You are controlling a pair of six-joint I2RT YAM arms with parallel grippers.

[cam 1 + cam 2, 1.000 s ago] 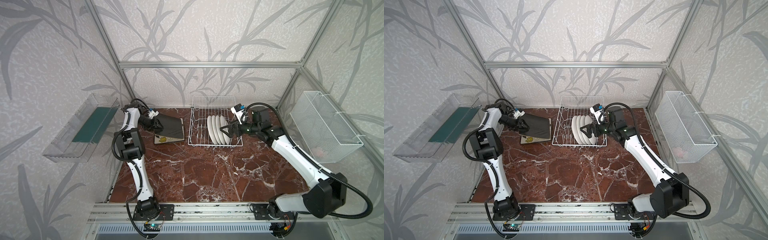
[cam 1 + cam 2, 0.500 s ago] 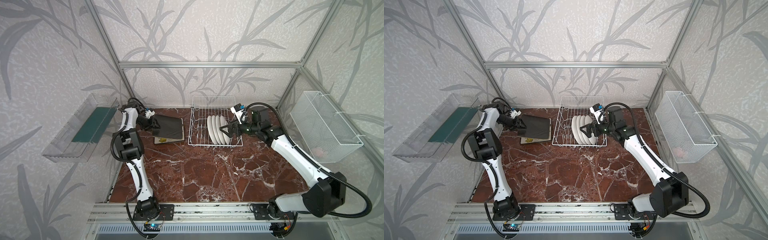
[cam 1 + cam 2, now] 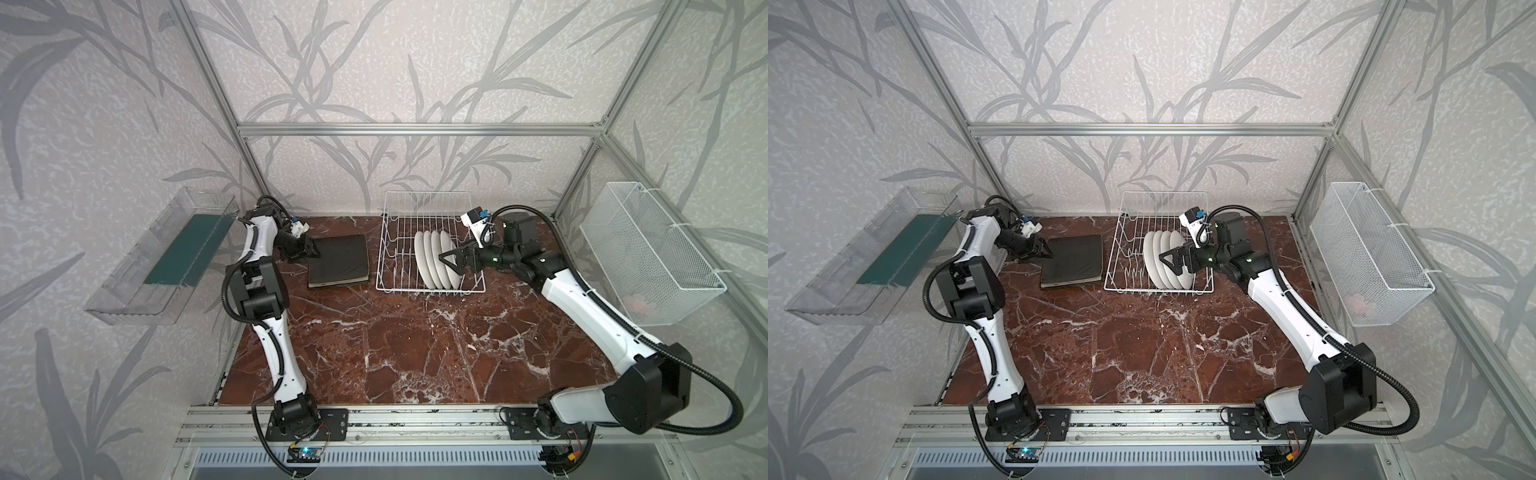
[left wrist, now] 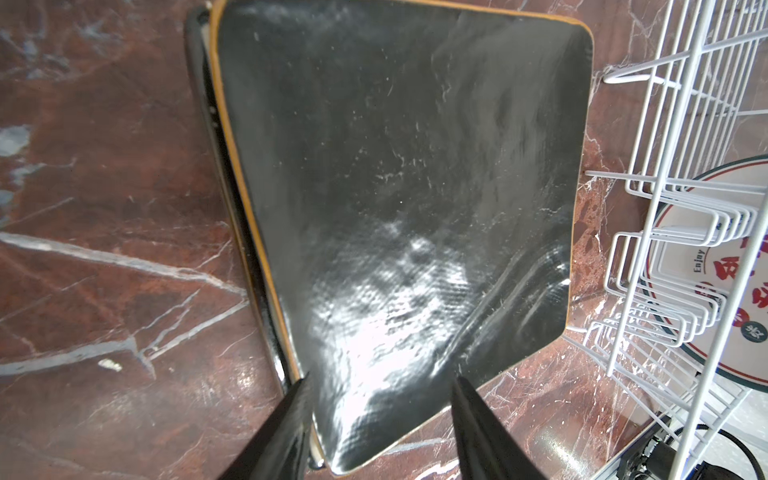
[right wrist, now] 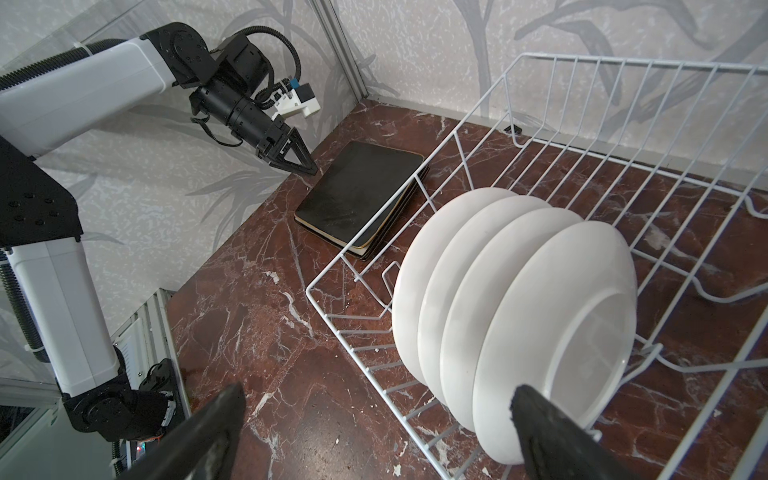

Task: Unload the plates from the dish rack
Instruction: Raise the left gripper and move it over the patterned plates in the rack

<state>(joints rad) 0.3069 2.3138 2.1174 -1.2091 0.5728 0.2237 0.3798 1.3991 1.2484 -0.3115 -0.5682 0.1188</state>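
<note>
My right gripper [image 3: 451, 262] is spread wide and empty at the right end of the dish rack [image 3: 424, 204], its fingers short of the outermost of four round white plates [image 3: 432, 257] standing upright inside. Just left of the rack, my left gripper [image 3: 315, 252] hangs parted and empty over the edge of the square plates [image 3: 338, 259], stacked with the top one black back up.

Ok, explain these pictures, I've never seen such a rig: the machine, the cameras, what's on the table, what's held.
Two robot arms reach over a marble table. Two pictures look down from overhead; two come from cameras on the arms' wrists. On the table stands a wire dish rack with four round plates on edge; beside it, a stack of black-backed square plates. The left gripper, a two-fingered pincer, is open by the stack; the right gripper is open near the round plates. Nothing is held.
</note>
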